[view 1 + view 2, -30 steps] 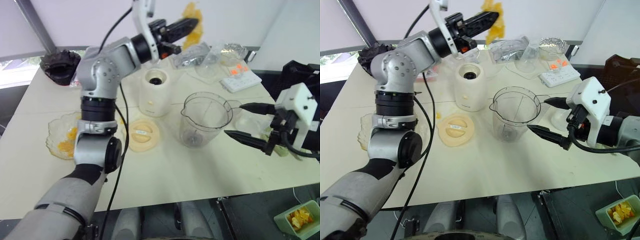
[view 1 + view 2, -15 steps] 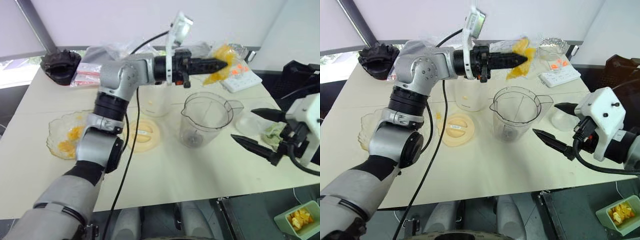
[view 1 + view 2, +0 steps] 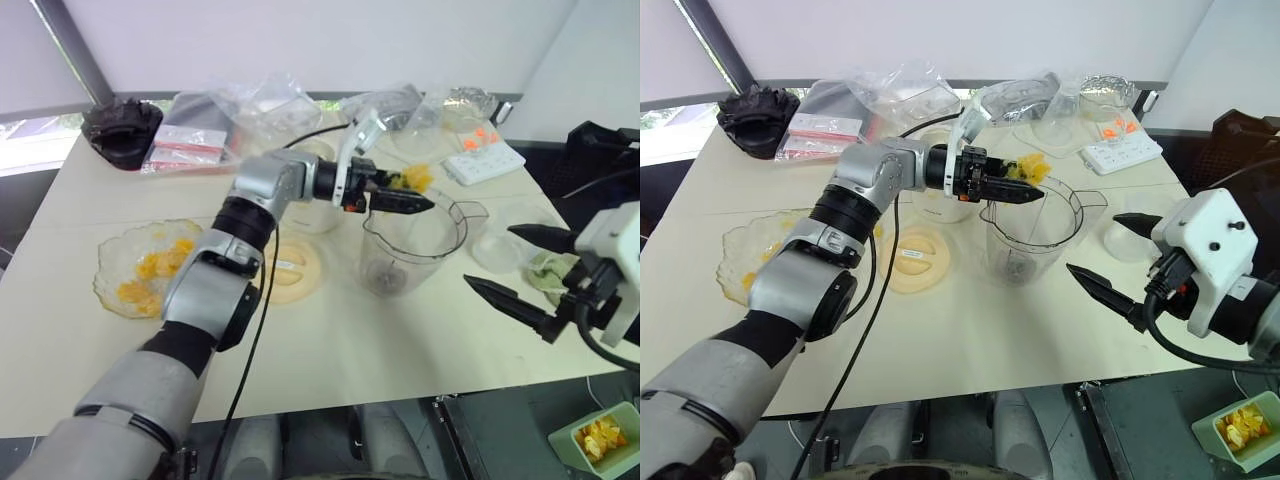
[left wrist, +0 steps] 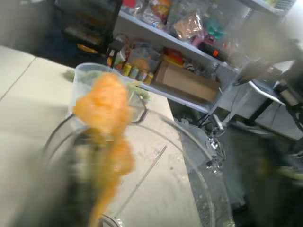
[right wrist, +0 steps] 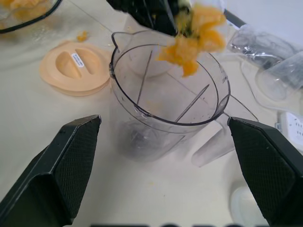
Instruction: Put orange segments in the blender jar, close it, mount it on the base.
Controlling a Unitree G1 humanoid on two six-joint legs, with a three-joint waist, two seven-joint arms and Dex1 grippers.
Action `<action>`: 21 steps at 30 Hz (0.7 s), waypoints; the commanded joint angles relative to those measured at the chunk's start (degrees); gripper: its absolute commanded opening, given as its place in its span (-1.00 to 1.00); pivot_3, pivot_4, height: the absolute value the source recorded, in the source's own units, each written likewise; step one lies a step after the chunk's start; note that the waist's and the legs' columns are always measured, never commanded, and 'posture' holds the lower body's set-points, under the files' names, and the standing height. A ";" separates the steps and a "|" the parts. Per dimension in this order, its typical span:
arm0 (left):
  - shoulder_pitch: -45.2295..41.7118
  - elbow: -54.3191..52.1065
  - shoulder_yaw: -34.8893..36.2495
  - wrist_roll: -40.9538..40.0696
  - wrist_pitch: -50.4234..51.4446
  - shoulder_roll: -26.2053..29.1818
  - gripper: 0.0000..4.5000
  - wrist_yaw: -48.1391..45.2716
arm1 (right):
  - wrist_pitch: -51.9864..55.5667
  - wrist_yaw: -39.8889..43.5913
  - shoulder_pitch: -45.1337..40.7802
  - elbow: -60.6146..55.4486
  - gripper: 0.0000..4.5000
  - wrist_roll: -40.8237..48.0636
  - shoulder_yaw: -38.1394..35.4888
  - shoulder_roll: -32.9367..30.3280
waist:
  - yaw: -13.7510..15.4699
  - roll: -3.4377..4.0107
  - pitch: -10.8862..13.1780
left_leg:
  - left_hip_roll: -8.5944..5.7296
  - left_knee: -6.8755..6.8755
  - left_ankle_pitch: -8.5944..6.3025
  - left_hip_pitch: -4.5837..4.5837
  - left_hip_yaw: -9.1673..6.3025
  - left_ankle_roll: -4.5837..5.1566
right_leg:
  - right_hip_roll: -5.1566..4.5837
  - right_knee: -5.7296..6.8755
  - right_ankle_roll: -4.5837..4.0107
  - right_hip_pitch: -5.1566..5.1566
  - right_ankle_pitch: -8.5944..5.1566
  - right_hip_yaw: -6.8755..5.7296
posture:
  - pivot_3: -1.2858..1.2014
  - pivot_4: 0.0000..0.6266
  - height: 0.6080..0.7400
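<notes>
A tall clear plastic blender jar [image 3: 408, 243] with spout and side handle is seen upright at the centre of the pale bench [image 3: 330, 345], apparently empty. Wet orange segments [image 5: 194, 38] are clumped at the left gripper [image 3: 1028, 192] above its rim; its fingers have parted. At the jar's 3 o'clock the right gripper [image 3: 520, 272] is spread wide, empty.

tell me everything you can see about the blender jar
The blender jar is a tall clear plastic pitcher, upright on the cream table, lid off, with a pouring spout, side handle and inner ribs. It looks empty. The left gripper has opened over its mouth, orange segments clinging to one finger. The flat lid lies beside it.
</notes>
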 commanded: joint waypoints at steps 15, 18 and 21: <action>0.17 -7.59 -4.38 7.75 -17.99 -0.60 0.96 -10.56 | -2.14 -7.90 13.06 -5.09 1.00 10.75 -13.77 1.61 | 0.08 -0.01 0.00 | 0.00 0.02 0.00 0.02 0.00 0.00 | -0.02 -0.02 -0.01 0.05 -0.01 0.01 | 0.03 -0.52 1.00; -0.18 -6.77 -2.98 7.73 -17.46 -1.18 0.96 -8.54 | -3.13 -8.57 15.45 -5.31 1.00 11.45 -14.74 2.18 | 0.12 -0.02 0.01 | -0.01 0.03 0.00 0.02 -0.02 0.00 | -0.01 -0.07 0.06 0.08 -0.05 0.01 | 0.03 -0.52 1.00; 0.25 -7.87 -0.06 5.71 -14.33 -0.84 0.96 -5.50 | -4.84 -9.53 17.80 -4.79 1.00 10.50 -14.50 4.39 | 0.09 -0.02 0.01 | -0.01 0.02 0.00 0.00 -0.04 0.01 | 0.00 -0.08 0.07 0.07 -0.05 0.01 | 0.03 -0.52 1.00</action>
